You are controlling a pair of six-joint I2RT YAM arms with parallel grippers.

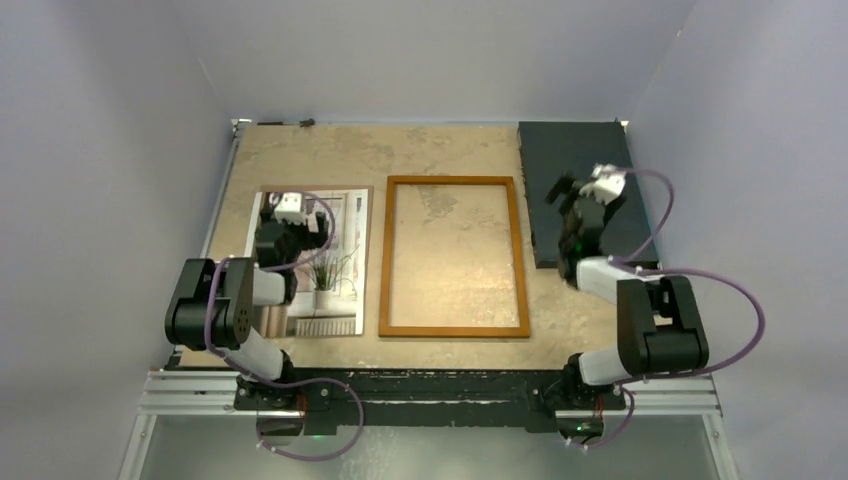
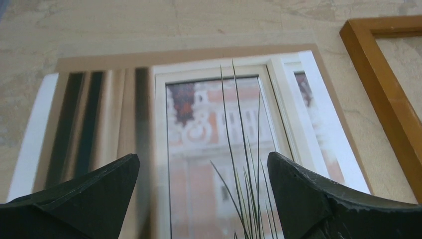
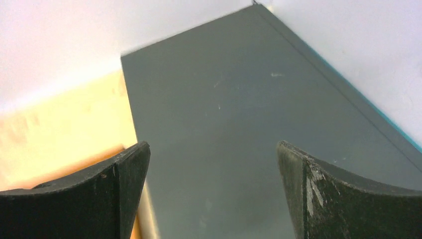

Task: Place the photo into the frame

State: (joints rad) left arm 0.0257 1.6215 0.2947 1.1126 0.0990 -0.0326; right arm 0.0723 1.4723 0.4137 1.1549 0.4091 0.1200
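Both wide, empty: left end effector (image 2: 203, 164) over photo (image 2: 214, 124), right end effector (image 3: 214, 152) over slab (image 3: 239, 89). Risk: flat photo creases or skids under pinch; frame (image 1: 520, 257) at 3 o'clock

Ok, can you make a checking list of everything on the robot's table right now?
Surface: beige mottled table.
Job's things: photo lies left, on a brown board; frame lies empty in the middle, apart from it.
Clutter: dark slab at far right.
End effectors: left end effector open over the photo; right end effector open over the slab; neither holds anything.
Cables: purple cables loop off both arms.
Surroundings: plain grey walls.
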